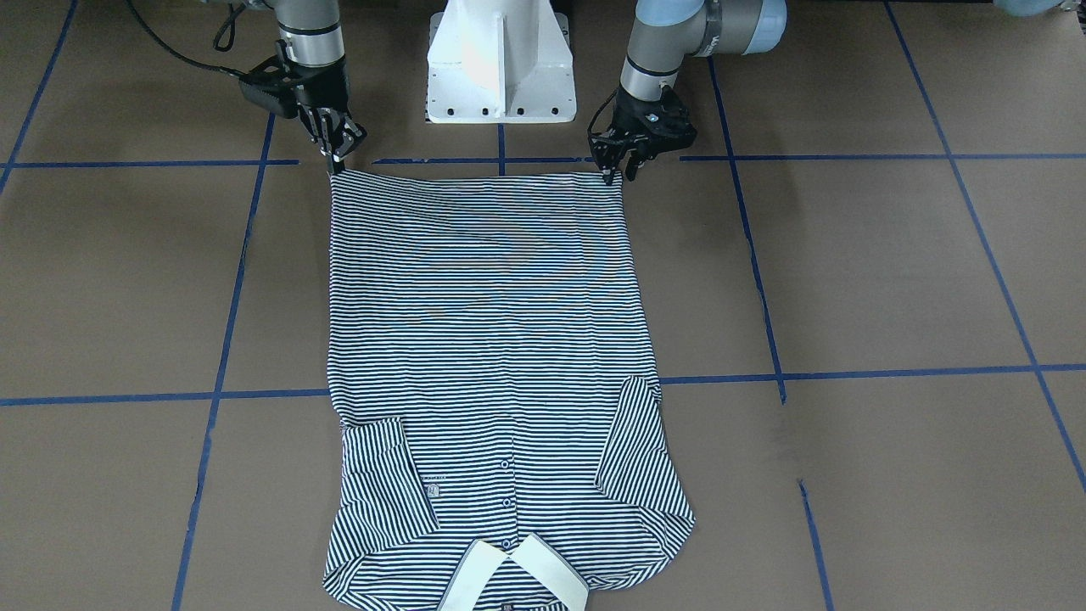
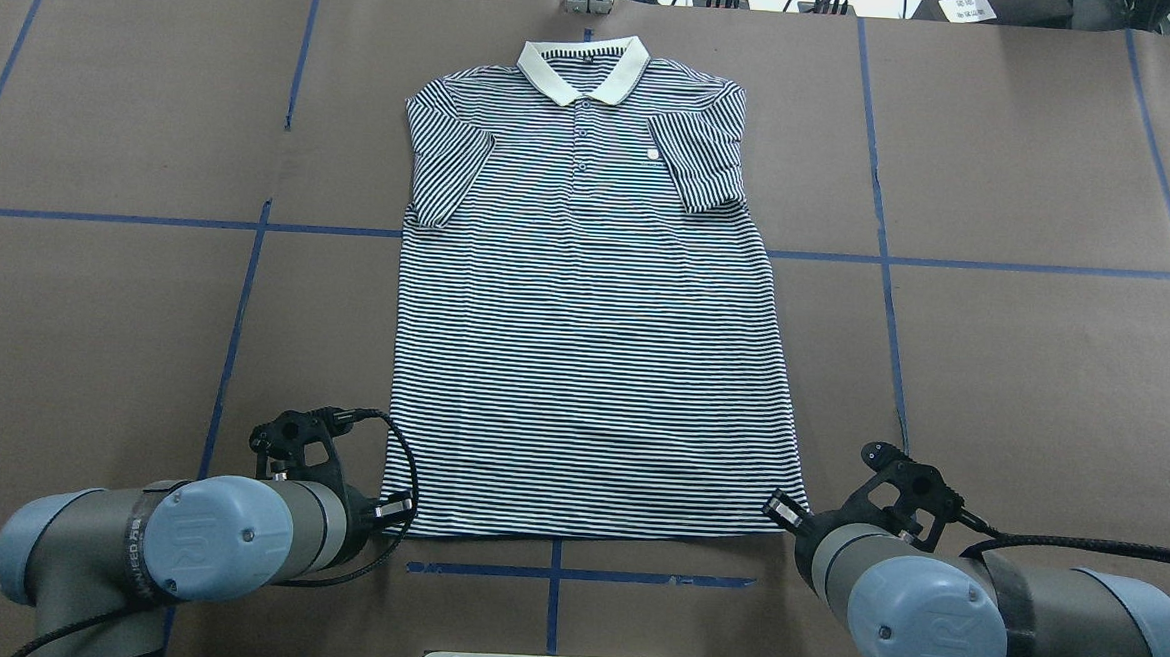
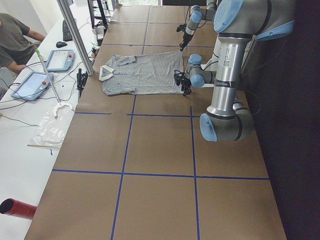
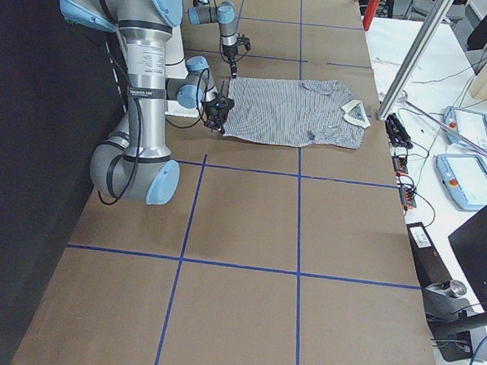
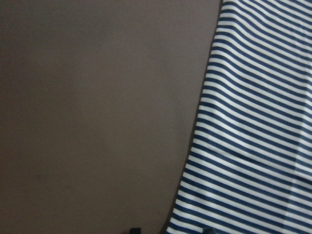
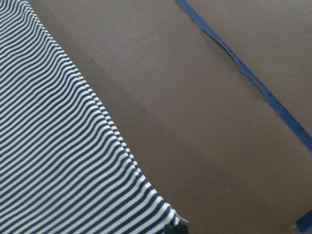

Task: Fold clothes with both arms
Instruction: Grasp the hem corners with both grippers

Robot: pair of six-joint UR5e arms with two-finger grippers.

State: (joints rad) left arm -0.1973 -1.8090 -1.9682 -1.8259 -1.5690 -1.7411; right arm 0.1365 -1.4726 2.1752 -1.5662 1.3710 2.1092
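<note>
Left hand [image 1: 612, 165] and right hand [image 1: 338, 157] each point their fingertips down at one corner of the hem [image 2: 584, 531], on the side of the striped polo shirt [image 2: 584, 348] nearest the robot. At both corners the black tips meet the cloth right at its edge. The right hand is clamped on the fabric; the left is only set against it, with its fingers still a little apart and closing.

The polo shirt lies flat and face up in the middle of the bench [image 2: 1023, 372]. Its white collar [image 2: 558, 75] is at the far side from the robot, and the sleeves [image 2: 448, 166] are turned in over the chest. The body is smooth, with no fold across it yet.

This looks like the grasp that opens the lengthwise fold, taken at the two hem corners. The next move probably calls for a firm pinch on the left hand's corner too. After that, both arms would lift evenly and carry the hem towards the collar together, keeping the edge taut between them. If one corner slips, or one arm runs ahead, the fold would likely skew or bunch.
</note>
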